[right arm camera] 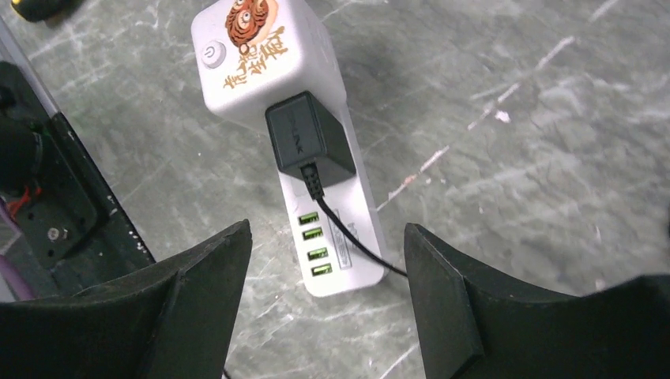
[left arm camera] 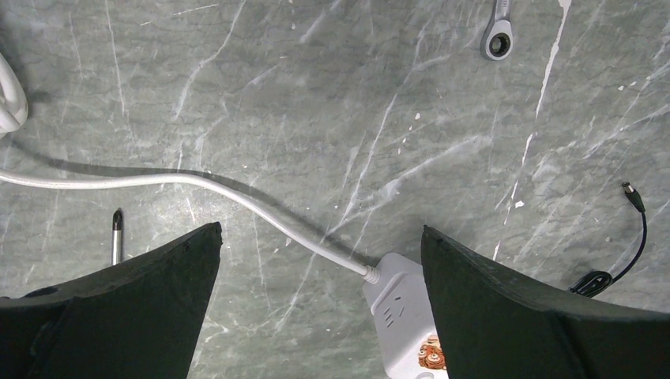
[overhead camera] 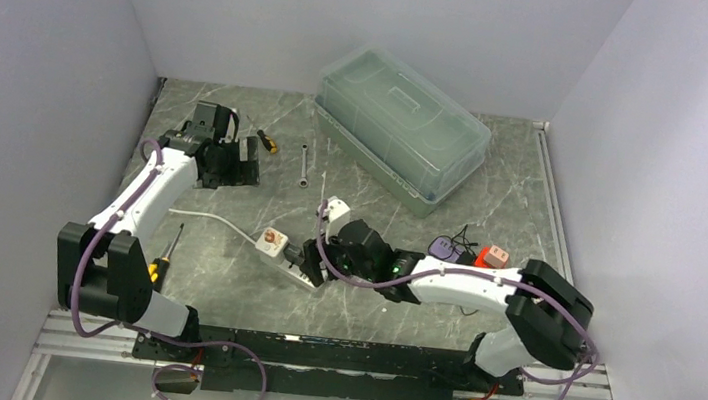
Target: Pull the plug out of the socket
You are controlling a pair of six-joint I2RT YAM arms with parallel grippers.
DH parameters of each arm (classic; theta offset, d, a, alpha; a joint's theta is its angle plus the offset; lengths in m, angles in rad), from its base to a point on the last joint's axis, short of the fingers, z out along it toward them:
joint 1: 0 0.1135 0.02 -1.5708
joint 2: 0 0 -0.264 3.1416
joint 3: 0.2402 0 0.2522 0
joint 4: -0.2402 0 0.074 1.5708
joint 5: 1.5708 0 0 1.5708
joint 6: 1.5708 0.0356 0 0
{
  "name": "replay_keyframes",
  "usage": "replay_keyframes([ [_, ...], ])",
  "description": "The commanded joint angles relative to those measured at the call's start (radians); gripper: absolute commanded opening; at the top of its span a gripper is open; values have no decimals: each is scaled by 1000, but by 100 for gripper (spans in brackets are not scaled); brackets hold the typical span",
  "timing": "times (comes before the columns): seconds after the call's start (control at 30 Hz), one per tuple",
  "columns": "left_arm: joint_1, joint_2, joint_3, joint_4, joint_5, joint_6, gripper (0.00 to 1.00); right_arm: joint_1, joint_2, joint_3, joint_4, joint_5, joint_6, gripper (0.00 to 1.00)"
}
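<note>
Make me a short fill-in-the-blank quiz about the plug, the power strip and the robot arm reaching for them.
The black plug sits in a power strip whose casing is coloured ____.
Beneath the plug, the strip has a row of ____ green USB ports.
The right gripper hovers over the strip with its jaws ____, gripping nothing.
Missing words: white; four; open.

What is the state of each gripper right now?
Left gripper: open, holding nothing.
Right gripper: open, not touching the plug.
</note>
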Motion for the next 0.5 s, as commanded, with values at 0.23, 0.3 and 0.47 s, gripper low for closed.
replay_keyframes([
  [0.23,-5,-30,5,17,49,-21,99,-8,216,205,75,-114,-282,73],
  [0.3,-5,-33,5,19,54,-21,99,-8,242,225,63,-97,-303,72],
  [0.47,-5,-35,7,17,62,-21,99,-1,269,239,59,-81,-333,67],
])
